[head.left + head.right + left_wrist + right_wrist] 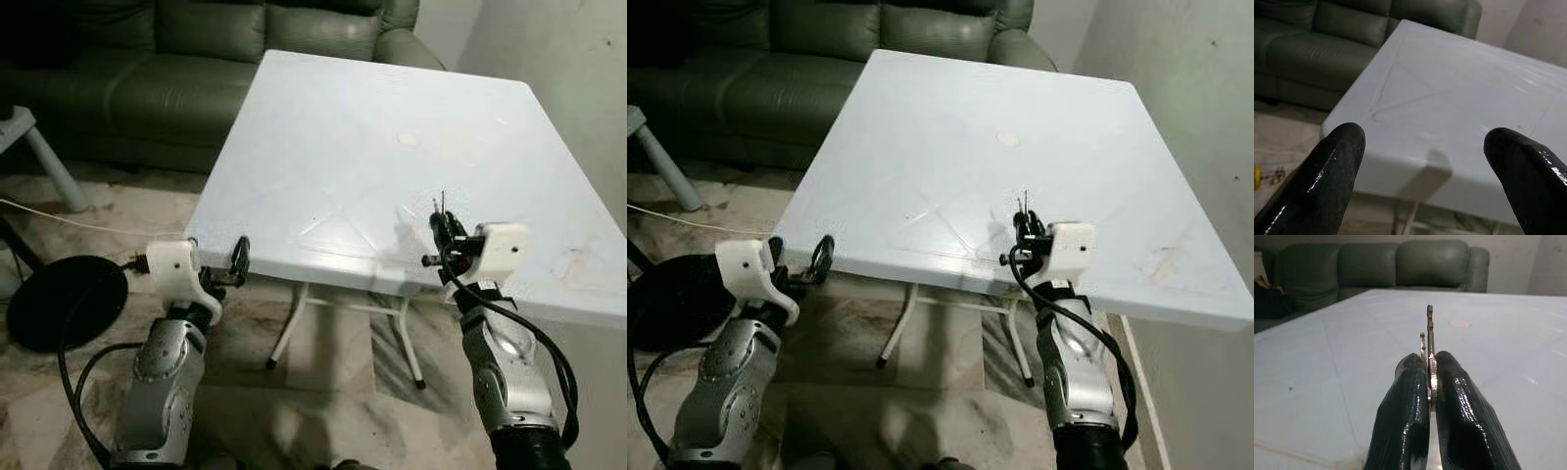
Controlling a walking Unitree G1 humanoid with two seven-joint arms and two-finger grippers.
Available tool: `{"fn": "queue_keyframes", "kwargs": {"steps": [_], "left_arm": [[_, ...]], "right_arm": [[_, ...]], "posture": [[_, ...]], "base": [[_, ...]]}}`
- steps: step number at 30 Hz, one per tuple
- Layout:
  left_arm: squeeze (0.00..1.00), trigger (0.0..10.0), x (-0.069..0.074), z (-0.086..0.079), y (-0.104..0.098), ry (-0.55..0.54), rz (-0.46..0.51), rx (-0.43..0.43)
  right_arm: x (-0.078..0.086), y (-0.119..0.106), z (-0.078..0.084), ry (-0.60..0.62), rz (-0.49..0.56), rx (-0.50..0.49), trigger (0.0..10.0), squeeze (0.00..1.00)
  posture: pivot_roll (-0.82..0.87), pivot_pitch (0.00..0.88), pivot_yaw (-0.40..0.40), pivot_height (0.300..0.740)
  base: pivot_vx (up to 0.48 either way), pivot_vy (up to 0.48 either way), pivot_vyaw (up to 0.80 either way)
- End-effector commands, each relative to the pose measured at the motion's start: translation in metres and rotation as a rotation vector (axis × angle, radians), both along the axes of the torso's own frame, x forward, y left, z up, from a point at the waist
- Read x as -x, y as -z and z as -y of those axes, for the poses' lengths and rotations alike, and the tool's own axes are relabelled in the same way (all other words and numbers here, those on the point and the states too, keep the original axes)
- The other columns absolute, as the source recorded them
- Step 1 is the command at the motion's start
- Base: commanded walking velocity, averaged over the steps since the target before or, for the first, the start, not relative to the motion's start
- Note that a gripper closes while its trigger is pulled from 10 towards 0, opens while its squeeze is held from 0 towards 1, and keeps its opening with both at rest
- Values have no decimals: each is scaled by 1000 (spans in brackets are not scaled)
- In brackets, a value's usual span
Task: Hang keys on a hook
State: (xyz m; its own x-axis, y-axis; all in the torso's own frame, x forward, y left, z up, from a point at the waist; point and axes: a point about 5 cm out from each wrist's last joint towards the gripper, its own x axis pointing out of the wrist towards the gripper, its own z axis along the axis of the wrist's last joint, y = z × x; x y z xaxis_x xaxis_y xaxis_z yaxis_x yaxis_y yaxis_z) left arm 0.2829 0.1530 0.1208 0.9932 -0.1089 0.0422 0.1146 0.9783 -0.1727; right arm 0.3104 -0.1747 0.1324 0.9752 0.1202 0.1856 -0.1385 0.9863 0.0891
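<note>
My right gripper hovers over the near edge of the white table, shut on two thin metal keys that stick up from between its fingers. In the eye views the keys show as fine spikes above the fingertips. My left gripper is raised just off the table's near left corner, open with nothing between its fingers. I see no hook in any view.
A dark green sofa stands behind the table. A pale wall runs along the right. A black round base and a white cable lie on the tiled floor at left. A small round mark sits on the tabletop.
</note>
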Motion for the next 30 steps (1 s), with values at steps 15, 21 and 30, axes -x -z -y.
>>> {"fn": "queue_keyframes", "kwargs": {"steps": [15, 21, 30], "left_arm": [[0, 10000, -5, 8, -8, 28, 85, 9], [0, 10000, 1, 4, -5, 33, 86, 36], [0, 10000, -4, -3, -9, 50, 95, 22]], "right_arm": [[4, 3, 9, 59, 16, -6, 10000, 0], [13, 10, 13, 82, 7, 6, 10000, 0], [13, 9, 20, 106, 7, 12, 10000, 0]], "posture": [[22, 12, -64, 715], [15, 11, -65, 715], [-1, 0, -54, 715]], "base": [[0, 0, 0], [0, 0, 0], [0, 0, 0]]}}
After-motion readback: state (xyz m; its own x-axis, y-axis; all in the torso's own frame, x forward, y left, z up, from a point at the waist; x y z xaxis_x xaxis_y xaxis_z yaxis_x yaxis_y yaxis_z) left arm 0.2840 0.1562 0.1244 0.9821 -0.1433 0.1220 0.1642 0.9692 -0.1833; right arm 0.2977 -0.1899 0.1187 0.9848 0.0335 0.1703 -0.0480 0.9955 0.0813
